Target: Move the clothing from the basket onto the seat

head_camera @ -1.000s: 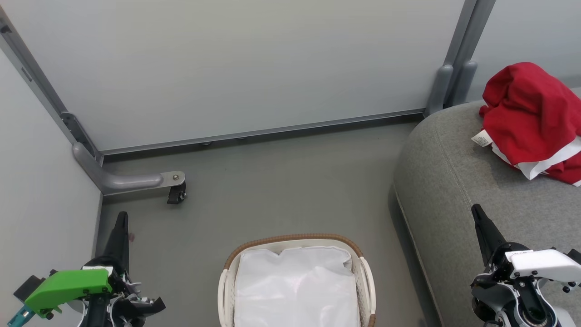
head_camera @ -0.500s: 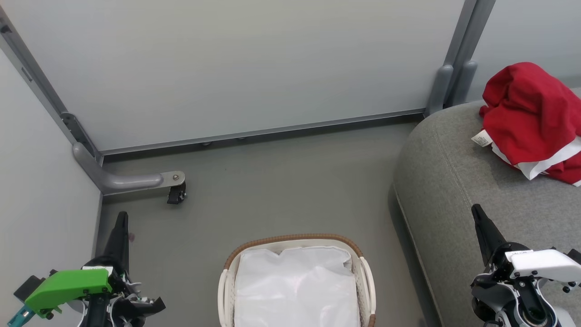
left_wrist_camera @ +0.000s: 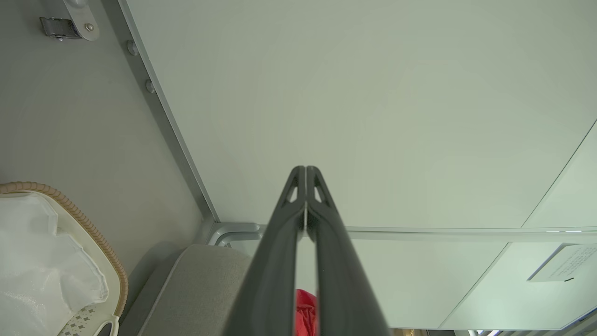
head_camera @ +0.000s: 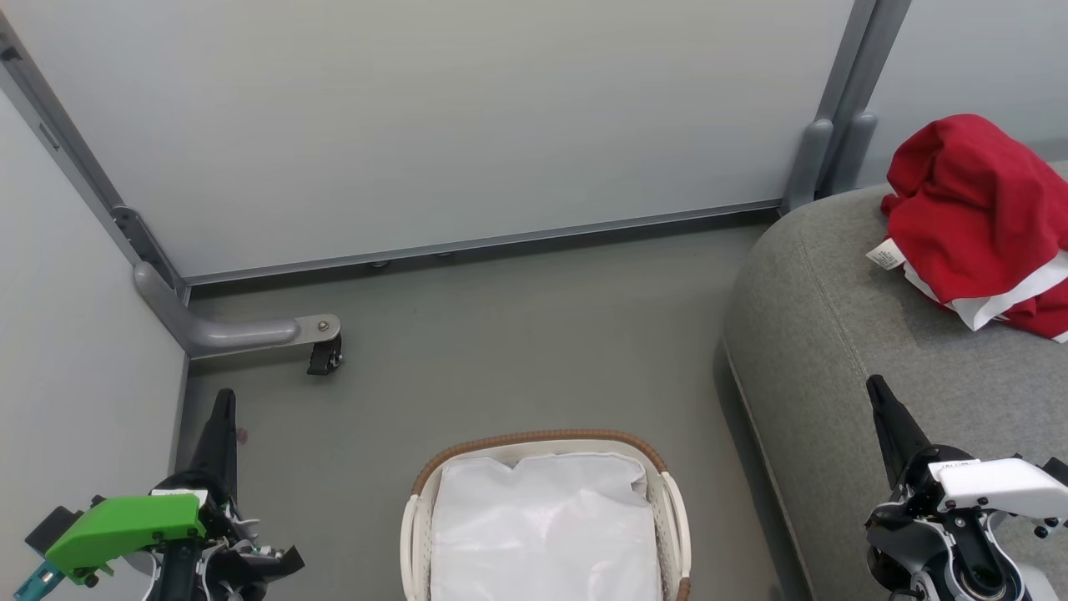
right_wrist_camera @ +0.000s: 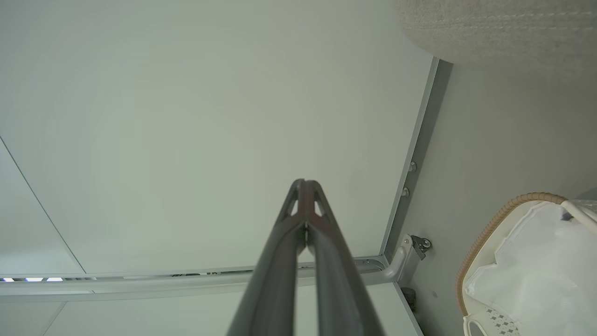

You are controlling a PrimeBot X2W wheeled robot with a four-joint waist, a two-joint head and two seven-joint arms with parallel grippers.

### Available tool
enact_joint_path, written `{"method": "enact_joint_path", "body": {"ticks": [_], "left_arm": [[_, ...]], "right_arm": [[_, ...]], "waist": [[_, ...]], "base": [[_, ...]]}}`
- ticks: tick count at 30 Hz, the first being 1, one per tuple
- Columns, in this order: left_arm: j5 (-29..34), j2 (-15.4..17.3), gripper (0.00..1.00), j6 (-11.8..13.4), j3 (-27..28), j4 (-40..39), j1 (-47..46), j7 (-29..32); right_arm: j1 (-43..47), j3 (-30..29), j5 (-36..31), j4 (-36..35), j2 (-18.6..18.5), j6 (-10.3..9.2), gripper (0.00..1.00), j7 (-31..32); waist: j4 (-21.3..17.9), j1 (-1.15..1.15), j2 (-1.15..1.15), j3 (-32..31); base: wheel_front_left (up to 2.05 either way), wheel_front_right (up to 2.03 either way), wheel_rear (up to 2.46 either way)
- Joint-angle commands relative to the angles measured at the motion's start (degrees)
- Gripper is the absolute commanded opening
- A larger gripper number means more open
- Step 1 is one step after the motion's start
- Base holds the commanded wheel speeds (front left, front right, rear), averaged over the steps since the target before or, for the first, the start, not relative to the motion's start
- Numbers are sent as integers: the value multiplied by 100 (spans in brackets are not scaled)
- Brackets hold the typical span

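Observation:
The red clothing [head_camera: 976, 213] with white trim and a small label lies bunched on the grey seat [head_camera: 826, 334] at the right; a sliver of the clothing [left_wrist_camera: 305, 311] shows between my left fingers in the left wrist view. The basket [head_camera: 542, 442] stands on the floor at bottom centre, its white liner showing inside and no red fabric visible; the basket [left_wrist_camera: 79, 219] [right_wrist_camera: 489, 224] appears at the edge of both wrist views. My left gripper [head_camera: 224, 399] is shut and empty, left of the basket. My right gripper [head_camera: 874, 386] is shut and empty, over the seat's front part.
Pale partition panels with grey metal frames close off the back and left. A grey bracket foot with a black caster [head_camera: 324, 355] sits on the floor at the left rear. Bare grey floor [head_camera: 517, 334] lies between basket, panels and seat.

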Motion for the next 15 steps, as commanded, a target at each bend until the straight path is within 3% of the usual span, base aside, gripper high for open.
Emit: {"method": "enact_joint_path", "body": {"ticks": [1, 15], "left_arm": [[-19, 32, 0, -30, 14, -13, -58, 25], [-19, 32, 0, -30, 15, -14, -58, 25]], "right_arm": [[-46, -12, 20, -19, -32, 2, 0, 7], [-46, -12, 20, -19, -32, 2, 0, 7]], "waist": [[0, 0, 0, 0], [0, 0, 0, 0]], "base": [[0, 0, 0], [0, 0, 0]]}}
